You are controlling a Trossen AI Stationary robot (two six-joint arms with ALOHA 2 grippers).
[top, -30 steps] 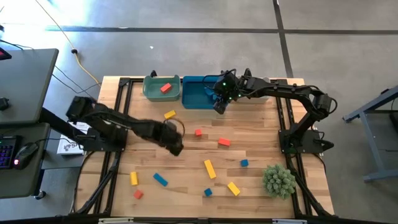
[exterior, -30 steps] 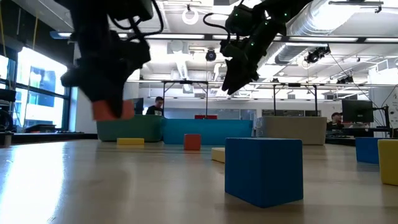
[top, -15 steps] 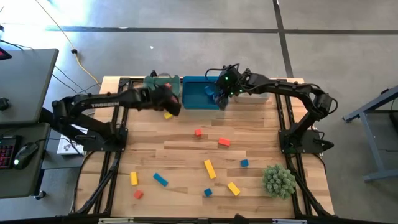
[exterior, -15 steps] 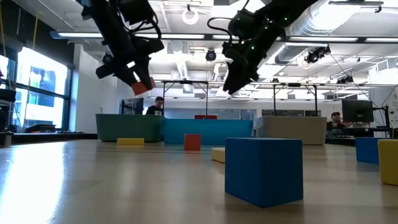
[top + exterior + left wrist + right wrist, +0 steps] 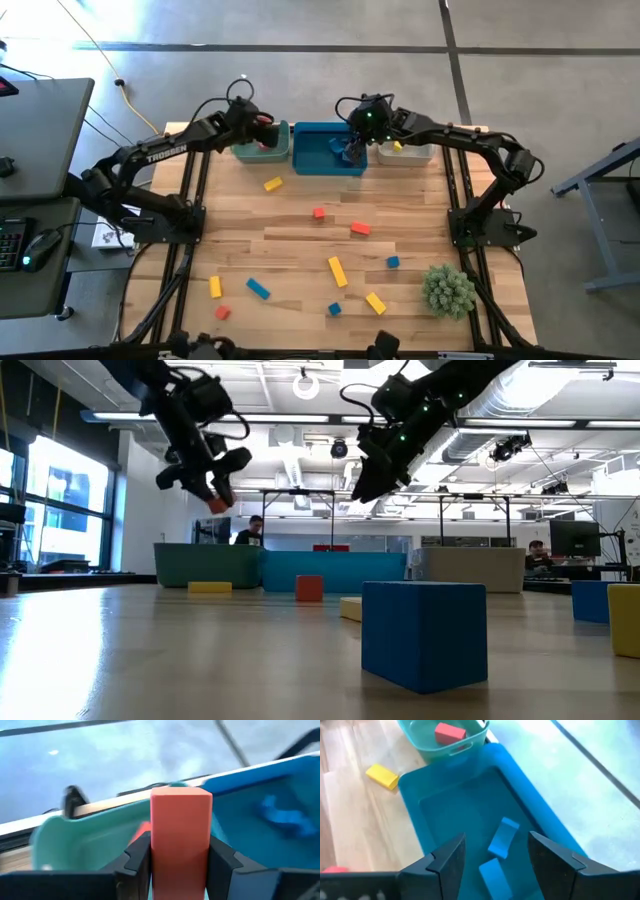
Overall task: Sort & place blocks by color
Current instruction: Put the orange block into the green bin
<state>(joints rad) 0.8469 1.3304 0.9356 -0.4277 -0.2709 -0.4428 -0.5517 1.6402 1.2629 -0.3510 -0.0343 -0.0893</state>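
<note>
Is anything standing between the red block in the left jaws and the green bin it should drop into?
Nothing visible does. The left gripper holds the red block clamped above the green bin, whose open top already holds another red block. The right gripper hangs over the neighbouring blue bin, apart from it.

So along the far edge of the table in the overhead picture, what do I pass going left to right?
Left tool gripping a red block over the green bin → blue bin → right tool open over the blue bin → pale bin with a yellow block.
</note>
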